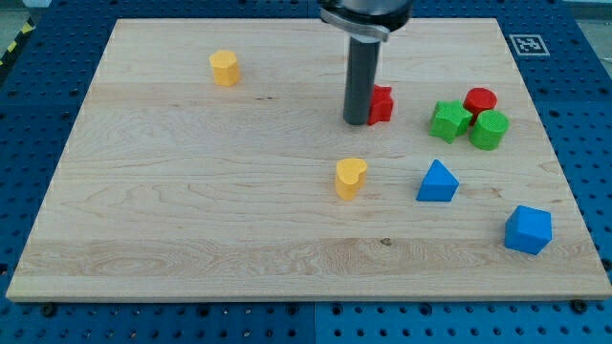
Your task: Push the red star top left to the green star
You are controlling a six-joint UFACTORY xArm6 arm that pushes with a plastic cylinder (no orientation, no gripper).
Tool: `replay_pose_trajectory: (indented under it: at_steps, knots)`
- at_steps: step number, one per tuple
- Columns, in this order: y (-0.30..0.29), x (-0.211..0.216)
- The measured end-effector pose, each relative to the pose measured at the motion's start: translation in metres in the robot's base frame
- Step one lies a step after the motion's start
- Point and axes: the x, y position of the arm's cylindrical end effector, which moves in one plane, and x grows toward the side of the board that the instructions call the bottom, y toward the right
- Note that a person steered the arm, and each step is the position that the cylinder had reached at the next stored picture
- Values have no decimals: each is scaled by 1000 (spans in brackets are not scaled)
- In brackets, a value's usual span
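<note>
The red star point(382, 103) lies on the wooden board, right of centre near the view's top, partly hidden by my rod. My tip point(356, 121) rests on the board touching the red star's left side. The green star point(448, 120) lies to the right of the red star, a short gap away. It sits against a red cylinder point(480, 100) and a green cylinder point(490, 130).
A yellow hexagonal block point(225, 68) lies at the upper left. A yellow heart point(350, 178) sits below my tip. A blue triangle point(437, 182) and a blue block point(528, 229) lie at the lower right. The board's right edge point(555, 153) is near the green cluster.
</note>
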Motion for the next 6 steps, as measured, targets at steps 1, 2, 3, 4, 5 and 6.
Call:
replay_pose_trajectory:
  at_steps: [1, 2, 3, 4, 5, 6]
  knots:
    - [5, 0]
    - [-13, -9]
    - [-13, -29]
    - [21, -13]
    - [56, 0]
    - [61, 0]
